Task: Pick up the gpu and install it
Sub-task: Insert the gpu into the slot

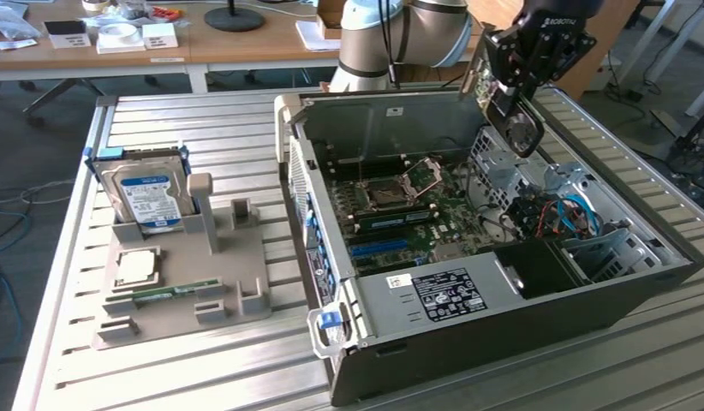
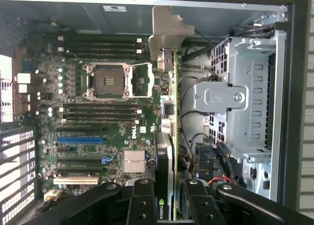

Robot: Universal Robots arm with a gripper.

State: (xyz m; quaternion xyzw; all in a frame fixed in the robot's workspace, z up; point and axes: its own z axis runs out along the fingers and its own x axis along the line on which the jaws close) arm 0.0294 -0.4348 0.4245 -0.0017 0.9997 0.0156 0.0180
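Gpu [image 2: 165, 156], thin dark card with grey metal bracket [image 2: 167, 31], gripped edge-on by black end effector [image 2: 170, 188], over open metal case [image 1: 467, 342]

The gpu [image 2: 165, 161] has a dull grey metal bracket [image 2: 167, 29].

Arm [image 1: 381, 34] angled over, tool [image 1: 503, 96] pointing downward — fingers [image 2: 142, 200] clamped on gpu [image 1: 522, 130]

On the counter [image 1: 215, 120] a tray [image 1: 243, 265] sits at the exterior view's left, the open case [image 1: 501, 342] at its right. A hard drive [image 1: 146, 193] stands upright at the tray's far end; a memory stick [image 1: 164, 295] lies nearer. Over the case's far side the gripper [image 1: 522, 81] holds the gpu [image 1: 518, 124] edge-down, between the motherboard [image 2: 98, 126] and the drive cage [image 2: 245, 97].
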